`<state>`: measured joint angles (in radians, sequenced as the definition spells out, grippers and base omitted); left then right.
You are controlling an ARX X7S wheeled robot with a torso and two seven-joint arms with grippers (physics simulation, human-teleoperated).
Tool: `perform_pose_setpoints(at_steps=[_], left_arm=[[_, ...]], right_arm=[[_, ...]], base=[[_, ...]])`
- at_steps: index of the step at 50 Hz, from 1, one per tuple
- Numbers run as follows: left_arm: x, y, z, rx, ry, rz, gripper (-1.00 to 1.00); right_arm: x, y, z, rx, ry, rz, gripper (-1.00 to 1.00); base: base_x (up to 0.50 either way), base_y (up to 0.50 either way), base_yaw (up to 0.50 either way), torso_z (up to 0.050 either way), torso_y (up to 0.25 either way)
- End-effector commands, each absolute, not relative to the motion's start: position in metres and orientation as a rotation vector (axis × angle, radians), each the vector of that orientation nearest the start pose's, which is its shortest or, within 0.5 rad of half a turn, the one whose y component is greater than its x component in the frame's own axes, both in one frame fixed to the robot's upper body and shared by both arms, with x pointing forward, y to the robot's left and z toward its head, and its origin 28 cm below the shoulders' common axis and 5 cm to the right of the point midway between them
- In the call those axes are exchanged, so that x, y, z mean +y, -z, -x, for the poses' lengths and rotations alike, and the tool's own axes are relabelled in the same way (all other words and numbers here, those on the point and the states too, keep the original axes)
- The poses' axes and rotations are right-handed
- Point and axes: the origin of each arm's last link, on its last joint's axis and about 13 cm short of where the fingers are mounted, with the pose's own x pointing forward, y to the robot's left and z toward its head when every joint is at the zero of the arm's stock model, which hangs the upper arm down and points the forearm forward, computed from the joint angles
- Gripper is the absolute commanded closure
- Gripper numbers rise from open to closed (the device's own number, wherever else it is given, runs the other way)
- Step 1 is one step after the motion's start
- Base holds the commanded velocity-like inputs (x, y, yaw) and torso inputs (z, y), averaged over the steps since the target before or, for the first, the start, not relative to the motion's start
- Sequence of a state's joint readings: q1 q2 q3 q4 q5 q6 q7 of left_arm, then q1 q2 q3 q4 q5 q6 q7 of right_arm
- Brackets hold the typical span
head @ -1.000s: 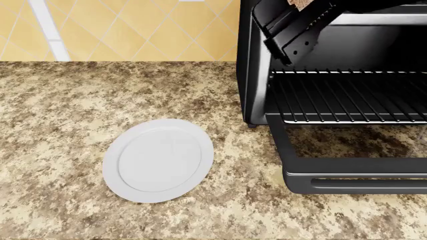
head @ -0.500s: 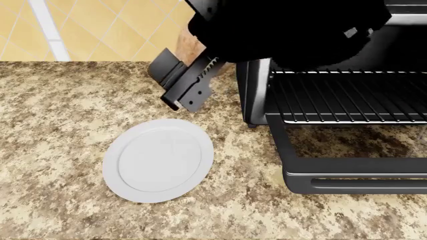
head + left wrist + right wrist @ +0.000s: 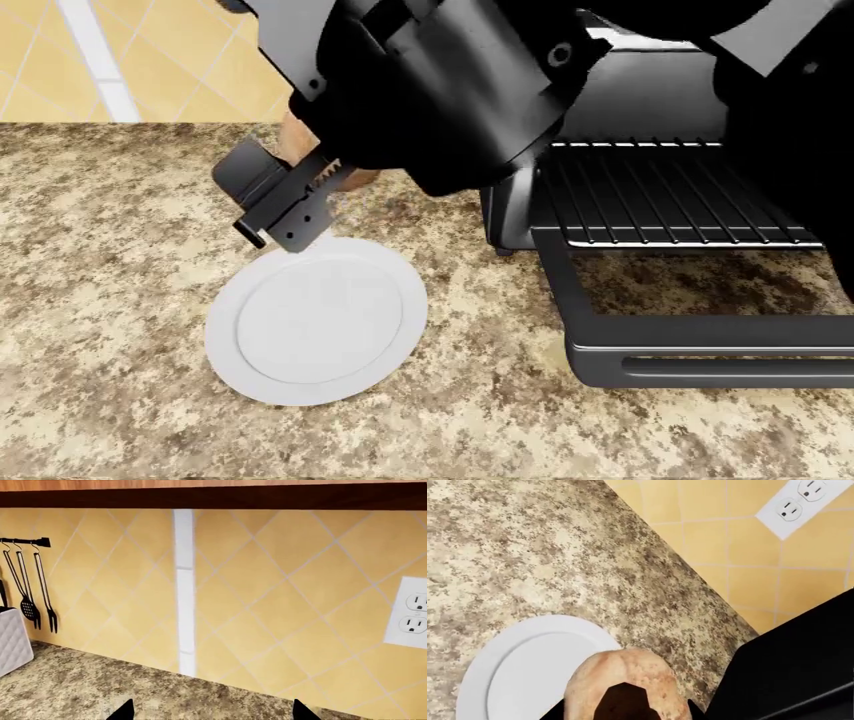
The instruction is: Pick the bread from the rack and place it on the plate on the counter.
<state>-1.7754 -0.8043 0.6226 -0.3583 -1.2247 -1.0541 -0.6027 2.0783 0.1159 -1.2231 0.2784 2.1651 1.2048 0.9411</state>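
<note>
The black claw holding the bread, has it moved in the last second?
Yes. The right gripper has swung left and down, from the toaster oven toward the plate.

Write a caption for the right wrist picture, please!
The right pincer holds the bread above the edge of the white plate on the counter.

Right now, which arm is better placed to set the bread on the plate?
Right. Its pincer holds the bread just above the plate rim; the left pincer faces the backsplash, empty.

Yellow tile wall (image 3: pixel 267 595) w/ outlet (image 3: pixel 408 612)
</note>
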Motion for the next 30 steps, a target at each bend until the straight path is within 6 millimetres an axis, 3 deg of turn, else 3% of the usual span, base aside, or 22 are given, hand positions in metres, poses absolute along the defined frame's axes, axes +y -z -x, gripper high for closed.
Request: perform_pose_setpoints(at_steps=[1,10,30], left_arm=[[0.347,-0.409,-0.299,0.008,-0.314,0.021,-1.0],[0.349,-0.406,-0.301,0.016,-0.317,0.027,-1.0],[0.351,-0.396,-0.306,0.03,-0.316,0.042,-1.0]], right_arm=[[0.042,-0.39,-0.246,0.395,-0.57,0.593,1.0],[0.042,-0.394,-0.285,0.413,-0.52,0.533,1.0],[0.058,-0.351,-0.287,0.463,-0.592,0.639,1.0]], base=[[0.0,0.0,0.0,0.0,0.0],[0.0,0.0,0.0,0.0,0.0],[0.0,0.0,0.0,0.0,0.0]])
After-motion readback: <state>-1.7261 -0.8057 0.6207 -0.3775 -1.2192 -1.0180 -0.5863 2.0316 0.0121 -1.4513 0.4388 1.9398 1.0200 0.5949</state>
